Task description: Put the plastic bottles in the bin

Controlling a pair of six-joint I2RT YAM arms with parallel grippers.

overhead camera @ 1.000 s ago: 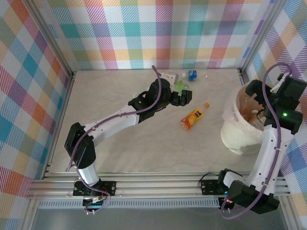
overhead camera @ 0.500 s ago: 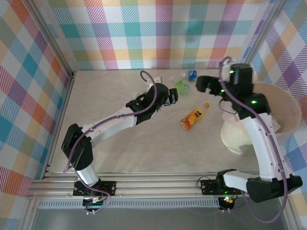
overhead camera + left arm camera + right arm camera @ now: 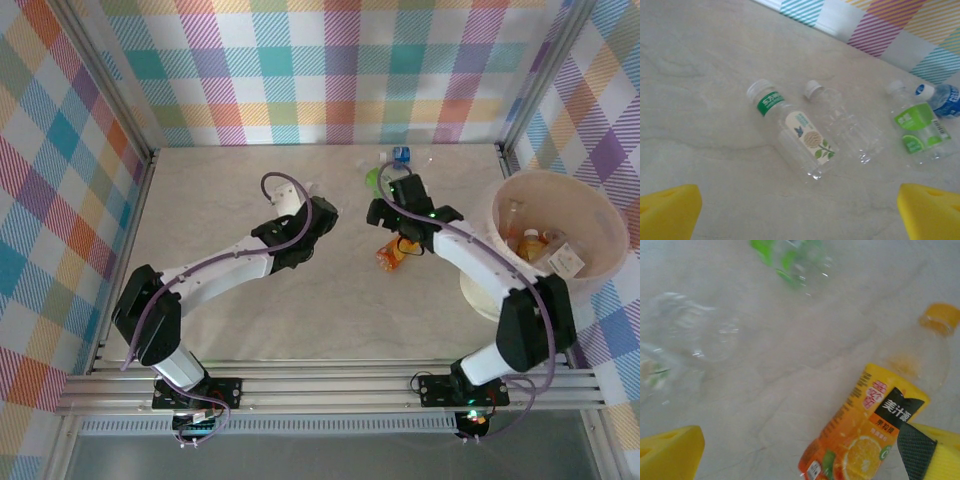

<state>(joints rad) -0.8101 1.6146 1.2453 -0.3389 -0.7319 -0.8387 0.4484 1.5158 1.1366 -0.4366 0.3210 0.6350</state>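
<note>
An orange juice bottle (image 3: 875, 425) lies on the table with its orange cap pointing away. My right gripper (image 3: 802, 452) hangs open just above it, and its right finger (image 3: 932, 452) overlaps the bottle's edge. From above, that gripper (image 3: 388, 212) sits over the orange bottle (image 3: 392, 256). My left gripper (image 3: 800, 215) is open and holds nothing. Ahead of it lie a white-labelled bottle (image 3: 795, 135), a clear bottle (image 3: 845, 117), a green-labelled bottle (image 3: 917, 127) and a blue-labelled one (image 3: 945, 97). The cream bin (image 3: 512, 190) stands at the right with several bottles (image 3: 530, 242) inside.
The checked back wall (image 3: 330, 70) runs close behind the far bottles (image 3: 402, 155). Metal frame posts stand at the back corners (image 3: 152, 152). Bare marble tabletop (image 3: 330, 310) lies between the arms and the near rail.
My right arm has swung left from over the bin and come down above the orange bottle. My left arm has drawn back to the left, away from the far bottles.
</note>
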